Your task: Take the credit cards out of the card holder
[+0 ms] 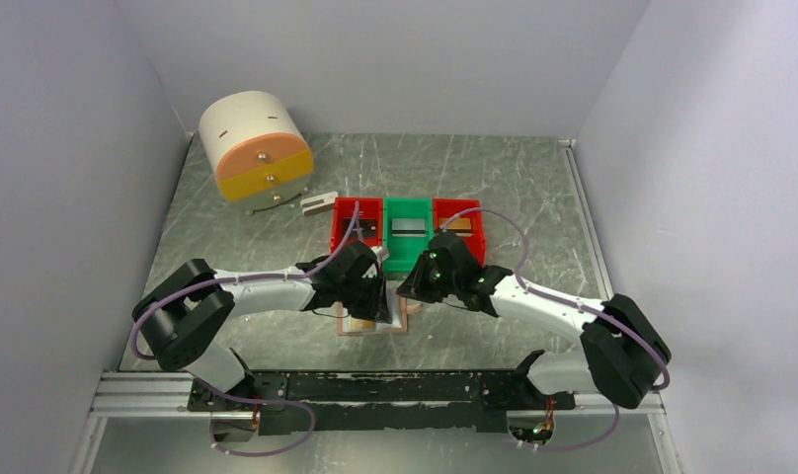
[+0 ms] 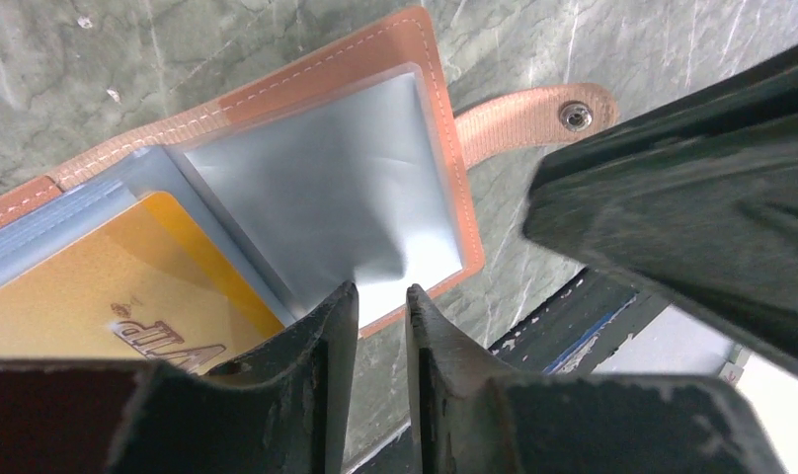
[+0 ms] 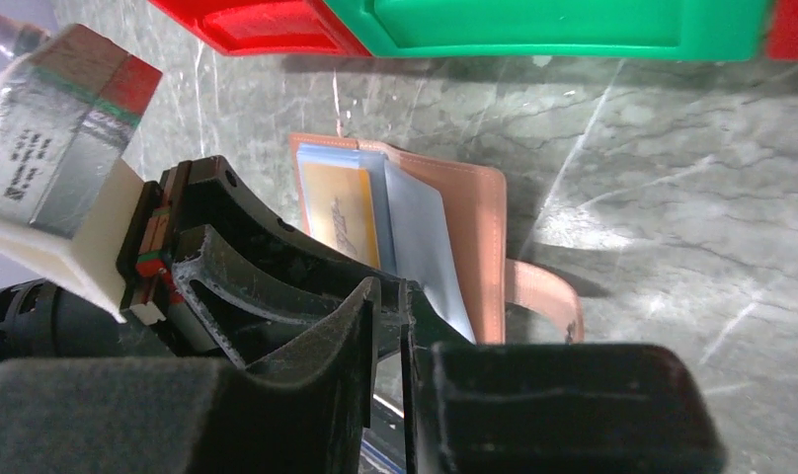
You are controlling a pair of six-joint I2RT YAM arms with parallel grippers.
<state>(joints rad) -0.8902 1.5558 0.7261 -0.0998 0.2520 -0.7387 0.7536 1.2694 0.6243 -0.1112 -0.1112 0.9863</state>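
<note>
card holder (image 3: 484, 237) on table (image 1: 474, 168), card (image 2: 99, 286) inside, bins (image 1: 408, 201) just behind it

Tan-brown folding leather card holder (image 3: 479, 237) is showing pale stitching and pale blue clear pockets (image 2: 346, 188); flat yellow-orange plastic card (image 2: 89, 286) is carrying gold lettering; grey-green marbled tabletop (image 3: 672, 197) is showing white streaks.

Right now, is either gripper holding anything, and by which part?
The left gripper holds nothing. Whether the right gripper holds anything cannot be told.
</note>
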